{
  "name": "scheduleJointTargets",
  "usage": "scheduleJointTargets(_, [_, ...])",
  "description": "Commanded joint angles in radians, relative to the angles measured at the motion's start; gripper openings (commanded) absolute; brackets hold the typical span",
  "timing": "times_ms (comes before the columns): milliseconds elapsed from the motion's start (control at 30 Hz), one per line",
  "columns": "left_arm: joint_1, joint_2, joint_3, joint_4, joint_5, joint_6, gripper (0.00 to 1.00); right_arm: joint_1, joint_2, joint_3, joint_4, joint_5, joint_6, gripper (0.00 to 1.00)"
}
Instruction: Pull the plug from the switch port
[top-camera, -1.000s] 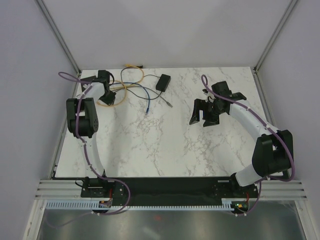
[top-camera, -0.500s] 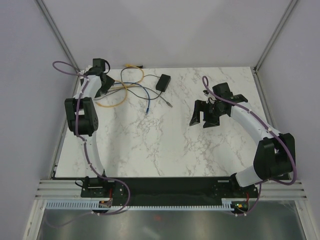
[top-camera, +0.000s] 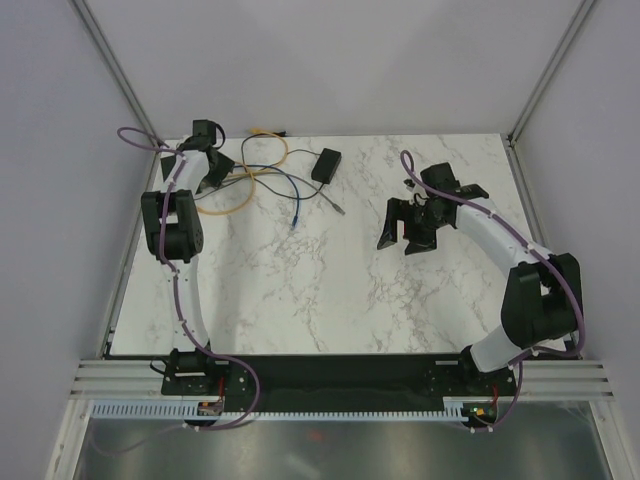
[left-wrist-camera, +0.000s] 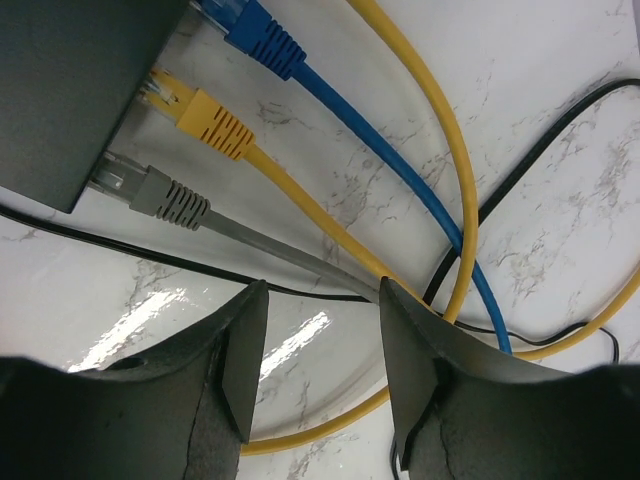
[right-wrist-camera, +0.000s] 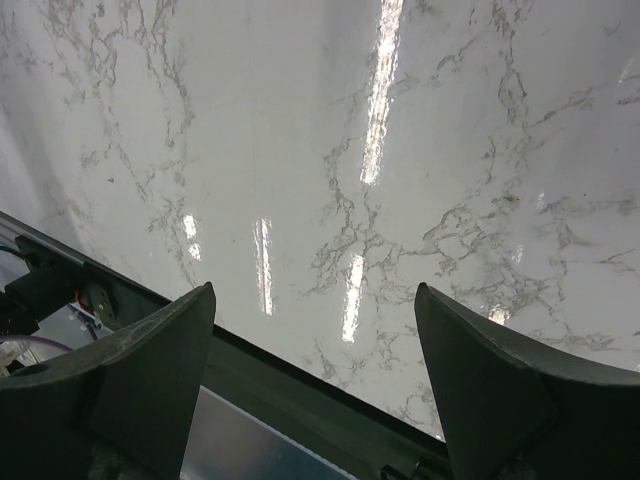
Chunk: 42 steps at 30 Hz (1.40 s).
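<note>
The switch is a flat black box at the upper left of the left wrist view. A blue plug, a yellow plug and a grey plug sit side by side at the ports in its edge. My left gripper hangs open just short of the grey plug's cable, with a black cable and a loop of yellow cable between its fingers. From above, the left gripper is at the back left and the arm hides most of the switch. My right gripper is open over the table's right half and holds nothing.
A small black adapter block with a thin cord lies behind the middle. Yellow cable loops at the back, and a loose blue cable end lies near the centre. The right wrist view shows marble and the table's front rail.
The left gripper has opened. Its wrist moved toward the back left corner, then settled slightly right. The right arm has barely shifted.
</note>
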Motion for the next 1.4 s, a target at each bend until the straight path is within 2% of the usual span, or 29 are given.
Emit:
scheduleJointTargets(0, [0.008,0.012,0.042,-0.002,-0.011,-0.042,0.56,-0.003,0.019,0.047,0.009,0.014,0.011,0.89])
scheduleJointTargets(533, [0.030,0.047,0.042,-0.027,-0.034,-0.092,0.46,-0.003,0.036,0.048,0.019,0.020,0.025,0.89])
scheduleJointTargets(833, [0.036,0.067,0.048,-0.033,-0.002,-0.065,0.27,-0.003,0.042,0.048,0.017,0.018,0.022,0.88])
scheduleJointTargets(1033, [0.036,0.075,0.085,-0.032,0.001,0.013,0.09,-0.003,0.042,0.040,0.019,0.017,0.020,0.89])
scheduleJointTargets(1100, [0.034,0.058,0.070,-0.033,0.004,0.027,0.02,-0.003,0.044,0.040,0.020,0.015,0.017,0.89])
scheduleJointTargets(1367, [0.019,-0.081,-0.140,-0.006,0.004,0.027,0.02,0.000,0.039,0.038,0.028,-0.005,0.004,0.88])
